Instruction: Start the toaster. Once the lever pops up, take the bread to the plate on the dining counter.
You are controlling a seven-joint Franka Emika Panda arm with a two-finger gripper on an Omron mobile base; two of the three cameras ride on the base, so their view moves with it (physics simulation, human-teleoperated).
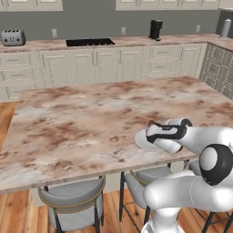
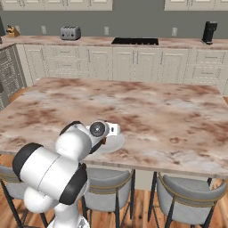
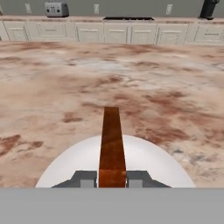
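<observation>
Bread (image 3: 112,144) sits pinched edge-on between the gripper's (image 3: 112,179) two closed fingers, held out over the white plate (image 3: 144,159) at the near edge of the dining counter (image 1: 82,123), presumably so that it can be set down there. From the base views the arm's own wrist hides the slice and most of the plate, and whether the bread touches the plate I cannot tell; the toaster (image 1: 12,37) stands well apart on the far worktop (image 1: 136,42).

Brown bread (image 3: 112,144) edge-on, seemingly above white plate (image 3: 74,159).

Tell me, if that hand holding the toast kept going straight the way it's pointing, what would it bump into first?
Probably the plate or the counter top just past it: the gripper with its bread points slantwise down at the dining counter.
</observation>
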